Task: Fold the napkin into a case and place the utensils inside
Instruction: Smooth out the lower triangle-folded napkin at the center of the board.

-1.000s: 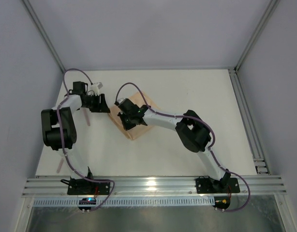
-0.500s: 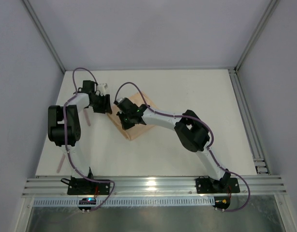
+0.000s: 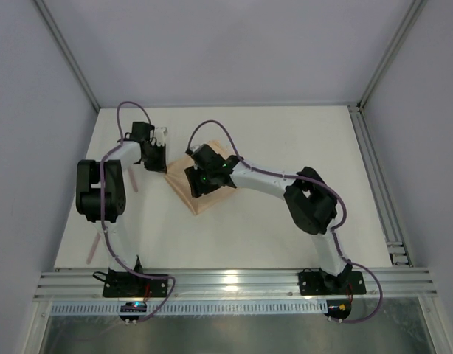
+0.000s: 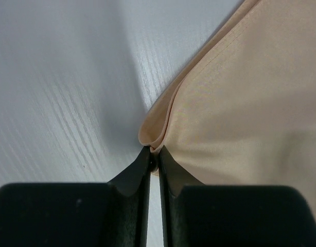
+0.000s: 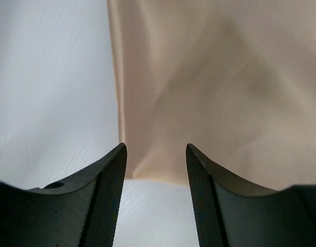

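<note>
Napkin (image 3: 189,200) lies on the table (image 3: 285,221), left of centre in the top view. It's folded and turned so one corner points at the bottom of the frame, and it reads as a broad folded patch, not a narrow pouch. Left end effector (image 3: 163,167) is at the napkin's left corner. In the left wrist view its jaws are nearly together, pinching the cloth right at that corner. At least two layers show along the edge there, the cloth fans out to the upper right of that frame, and bare table fills the left. Right end effector (image 3: 195,186) hangs over the middle of the napkin. In the right wrist view its jaws stand clearly apart with nothing between them. The napkin's straight edge runs down the frame to a corner sitting in the gap below the fingertips (image 5: 114,170); can't tell if they touch the cloth. Utensils (image 3: 133,181) are off the napkin: one pale pink stick lies on the table beside the left arm, left of the napkin. The other utensil (image 3: 93,248) lies near the table's lower left edge, well apart from the cloth. Heads are too small to make out.
</note>
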`<state>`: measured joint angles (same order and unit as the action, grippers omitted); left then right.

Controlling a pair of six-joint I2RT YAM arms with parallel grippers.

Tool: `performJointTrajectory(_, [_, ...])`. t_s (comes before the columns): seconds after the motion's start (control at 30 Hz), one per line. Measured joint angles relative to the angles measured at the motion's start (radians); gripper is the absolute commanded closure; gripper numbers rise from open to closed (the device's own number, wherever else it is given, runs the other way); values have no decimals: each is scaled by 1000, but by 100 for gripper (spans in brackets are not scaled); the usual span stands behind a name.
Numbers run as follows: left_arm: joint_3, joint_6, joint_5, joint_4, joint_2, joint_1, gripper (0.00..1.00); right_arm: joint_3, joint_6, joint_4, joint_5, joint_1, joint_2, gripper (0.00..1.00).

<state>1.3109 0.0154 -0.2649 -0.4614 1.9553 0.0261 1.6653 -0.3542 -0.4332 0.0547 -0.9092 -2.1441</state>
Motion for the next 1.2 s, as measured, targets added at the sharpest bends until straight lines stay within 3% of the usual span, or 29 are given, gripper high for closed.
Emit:
performJointTrajectory(0.23, [0, 23, -17, 2, 0, -5, 92, -237, -74, 61, 43, 202, 288, 43])
performJointTrajectory(0.37, [0, 27, -35, 1, 0, -13, 91, -291, -109, 83, 40, 336, 319, 36])
performJointTrajectory(0.57, [0, 43, -79, 1, 0, -37, 87, -369, -142, 84, 48, 381, 307, 34])
performJointTrajectory(0.73, [0, 46, -103, 1, 0, -70, 71, -371, -160, 113, 77, 387, 243, 41])
performJointTrajectory(0.8, [0, 46, -104, 1, 0, -79, 60, -376, -171, 124, 80, 388, 218, 45])
performJointTrajectory(0.9, [0, 45, -105, 1, 0, -86, 53, -394, -180, 134, 85, 388, 199, 51])
performJointTrajectory(1.0, [0, 44, -106, 1, -5, -87, 52, -402, -188, 145, 94, 389, 195, 58])
performJointTrajectory(1.13, [-2, 44, -103, 1, -26, -87, 54, -404, -203, 167, 105, 389, 191, 60])
performJointTrajectory(1.2, [-2, 39, -101, 3, -29, -87, 67, -409, -207, 178, 108, 389, 191, 62])
